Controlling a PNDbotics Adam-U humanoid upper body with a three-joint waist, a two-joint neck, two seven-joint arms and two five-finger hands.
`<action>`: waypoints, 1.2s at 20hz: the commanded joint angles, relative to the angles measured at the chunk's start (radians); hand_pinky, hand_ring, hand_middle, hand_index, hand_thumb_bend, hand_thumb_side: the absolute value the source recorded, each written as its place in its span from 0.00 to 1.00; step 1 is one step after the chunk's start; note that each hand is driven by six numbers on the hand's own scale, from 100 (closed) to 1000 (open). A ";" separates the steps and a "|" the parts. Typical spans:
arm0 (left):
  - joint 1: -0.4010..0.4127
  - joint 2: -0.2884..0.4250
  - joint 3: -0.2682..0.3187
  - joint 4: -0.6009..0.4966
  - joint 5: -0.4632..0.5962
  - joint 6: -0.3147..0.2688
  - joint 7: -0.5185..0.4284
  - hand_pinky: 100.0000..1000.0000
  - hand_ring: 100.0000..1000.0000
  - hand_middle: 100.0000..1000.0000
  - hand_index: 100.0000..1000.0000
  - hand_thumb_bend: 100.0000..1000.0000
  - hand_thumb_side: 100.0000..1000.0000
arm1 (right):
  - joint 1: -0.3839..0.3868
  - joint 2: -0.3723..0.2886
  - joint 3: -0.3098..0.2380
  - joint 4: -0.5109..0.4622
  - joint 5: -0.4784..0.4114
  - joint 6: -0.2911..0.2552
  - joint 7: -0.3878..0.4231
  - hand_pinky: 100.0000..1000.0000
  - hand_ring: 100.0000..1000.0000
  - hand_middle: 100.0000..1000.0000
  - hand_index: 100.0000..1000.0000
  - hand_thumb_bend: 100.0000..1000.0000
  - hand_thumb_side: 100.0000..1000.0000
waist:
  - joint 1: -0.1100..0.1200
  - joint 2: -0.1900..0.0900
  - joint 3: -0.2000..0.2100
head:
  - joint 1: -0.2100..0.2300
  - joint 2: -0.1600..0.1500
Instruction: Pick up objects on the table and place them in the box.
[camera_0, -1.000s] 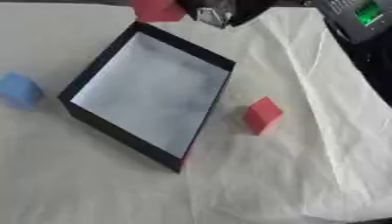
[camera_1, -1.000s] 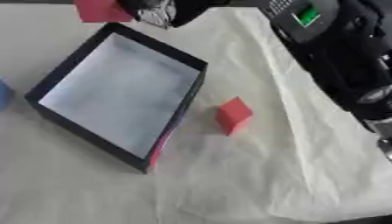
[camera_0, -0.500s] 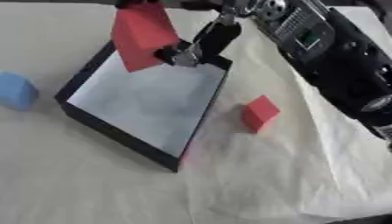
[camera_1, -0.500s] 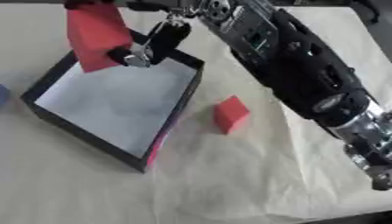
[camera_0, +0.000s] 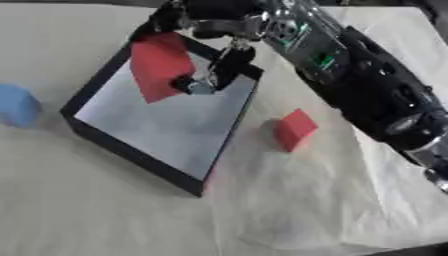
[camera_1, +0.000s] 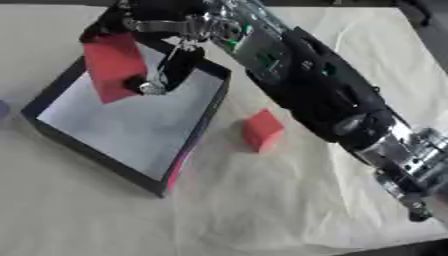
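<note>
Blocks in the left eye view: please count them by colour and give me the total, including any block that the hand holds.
Red blocks: 2, a large red block held by the right hand over the box, and a small red block on the cloth right of the box.
Blue blocks: 1, the blue block left of the box.
Total: 3 blocks.

The right arm (camera_0: 350, 75) reaches in from the lower right edge and stretches diagonally up to the upper left, black with silver joints and a green patch on the forearm. Its right hand (camera_0: 206, 30) hangs with fingers curled downward, thumb (camera_0: 223, 67) opposite them, pinching something red.
</note>
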 joint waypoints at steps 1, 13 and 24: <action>-0.008 0.040 0.002 -0.024 0.010 -0.007 -0.003 0.83 0.85 0.75 0.72 0.00 0.62 | 0.001 0.013 -0.002 0.052 0.064 -0.028 -0.005 0.76 0.31 0.34 0.56 0.00 0.20 | 0.006 -0.018 0.004 | -0.009 -0.001; -0.012 0.035 -0.005 -0.043 0.015 -0.002 -0.011 0.83 0.86 0.75 0.72 0.00 0.62 | 0.034 0.063 0.003 0.173 0.193 -0.102 -0.019 0.84 0.49 0.51 0.71 0.00 0.22 | 0.003 -0.013 0.013 | -0.016 -0.001; -0.004 0.035 -0.003 -0.040 0.011 0.000 -0.013 0.84 0.86 0.75 0.72 0.00 0.62 | 0.039 0.041 -0.026 0.154 0.193 -0.140 0.019 1.00 0.94 0.87 1.00 0.00 0.54 | 0.006 -0.014 0.007 | -0.012 -0.001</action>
